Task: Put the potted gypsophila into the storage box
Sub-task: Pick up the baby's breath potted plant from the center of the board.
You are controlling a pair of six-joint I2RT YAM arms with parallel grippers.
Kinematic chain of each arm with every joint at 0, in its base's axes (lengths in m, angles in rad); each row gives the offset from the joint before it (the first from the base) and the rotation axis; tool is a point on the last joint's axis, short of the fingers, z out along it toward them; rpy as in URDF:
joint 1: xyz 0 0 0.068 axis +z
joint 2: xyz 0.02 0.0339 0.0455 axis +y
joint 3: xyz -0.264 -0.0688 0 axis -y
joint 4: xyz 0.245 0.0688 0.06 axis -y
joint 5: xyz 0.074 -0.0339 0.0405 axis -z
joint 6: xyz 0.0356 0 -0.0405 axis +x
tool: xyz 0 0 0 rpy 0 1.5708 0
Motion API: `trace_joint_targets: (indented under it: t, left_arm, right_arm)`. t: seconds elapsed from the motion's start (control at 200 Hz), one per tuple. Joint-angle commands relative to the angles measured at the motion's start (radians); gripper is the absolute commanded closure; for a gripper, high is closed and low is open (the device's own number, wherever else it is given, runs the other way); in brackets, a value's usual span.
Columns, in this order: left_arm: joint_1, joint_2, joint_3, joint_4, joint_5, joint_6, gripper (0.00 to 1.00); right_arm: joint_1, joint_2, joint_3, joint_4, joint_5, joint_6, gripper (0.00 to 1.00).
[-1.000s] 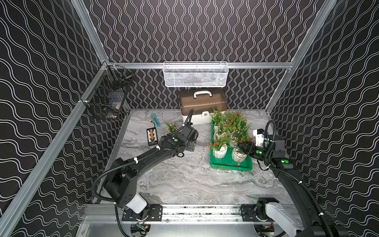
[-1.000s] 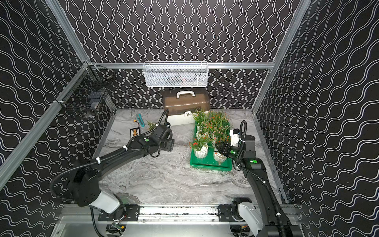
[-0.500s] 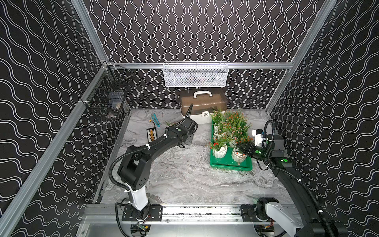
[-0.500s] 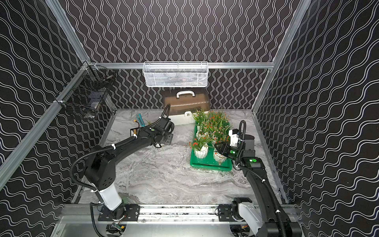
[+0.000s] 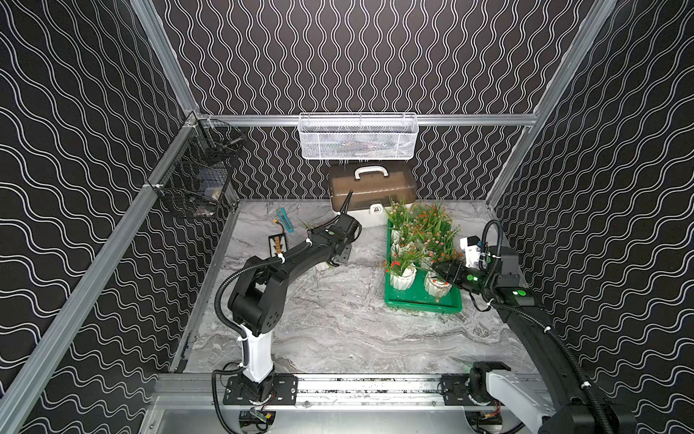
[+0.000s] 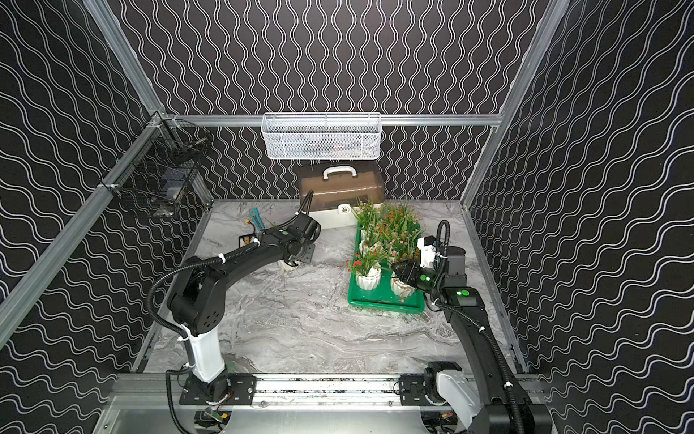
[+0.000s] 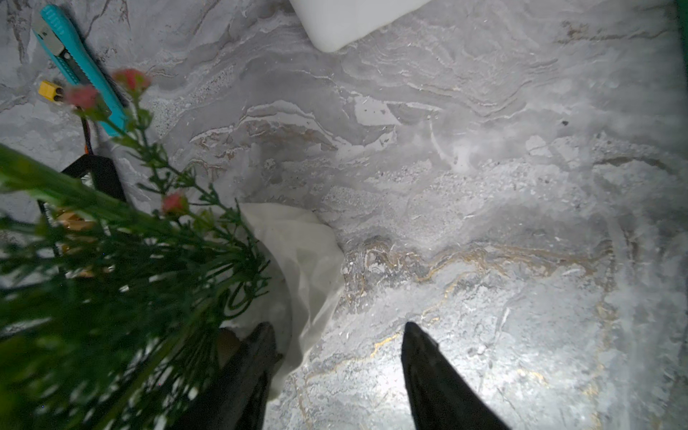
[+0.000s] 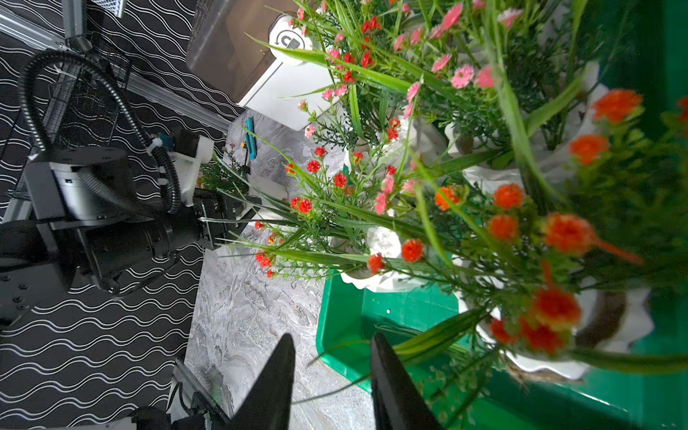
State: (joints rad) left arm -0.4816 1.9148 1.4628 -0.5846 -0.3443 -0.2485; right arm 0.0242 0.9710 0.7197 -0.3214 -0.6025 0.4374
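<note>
The last white ribbed pot of pink-flowered gypsophila (image 7: 298,257) stood on the grey marbled table (image 7: 484,223), well apart from the shallow bright-green plastic storage box (image 5: 420,306) that held the other pots (image 5: 402,278). The left gripper (image 7: 335,327) was roughly half open and held nothing, with one finger at the pot's rim and the other outside it. A pinch on that thin rim could tip the top-heavy pot or snag its stems. The left arm (image 5: 296,259) reached forward with its wrist angled down. The right gripper (image 8: 331,340), partly open and empty, hovered over the box's near end.

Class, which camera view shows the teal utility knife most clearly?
The left wrist view: the teal utility knife lies close and large, with its slider visible. In both top views it is only a small teal strip. The right wrist view shows it small and distant.
</note>
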Motion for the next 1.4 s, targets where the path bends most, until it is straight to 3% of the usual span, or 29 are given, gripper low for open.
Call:
trace_joint_targets:
  t: [0.0, 0.31, 0.581, 0.931, 1.396]
  left_arm:
    - [0.006, 0.015, 0.010, -0.008, -0.014, 0.021, 0.43]
    - [0.023, 0.058, 0.031, -0.019, -0.007, 0.032, 0.50]
    - [0.038, 0.073, 0.035, -0.005, 0.050, 0.038, 0.62]
    - [0.051, 0.082, 0.018, 0.006, 0.066, 0.043, 0.69]
    - [0.051, 0.036, -0.010, 0.026, 0.106, 0.051, 0.89]
  right_arm:
    - [0.000, -0.002, -0.003, 0.034, -0.055, 0.006, 0.64]
    - [0.000, 0.027, -0.006, 0.059, -0.121, 0.014, 0.64]
    - [0.002, 0.015, -0.011, 0.054, -0.094, 0.012, 0.64]
    - [0.002, 0.023, -0.006, 0.048, -0.092, 0.009, 0.64]
    - [0.002, 0.026, -0.003, 0.039, -0.086, 0.005, 0.65]
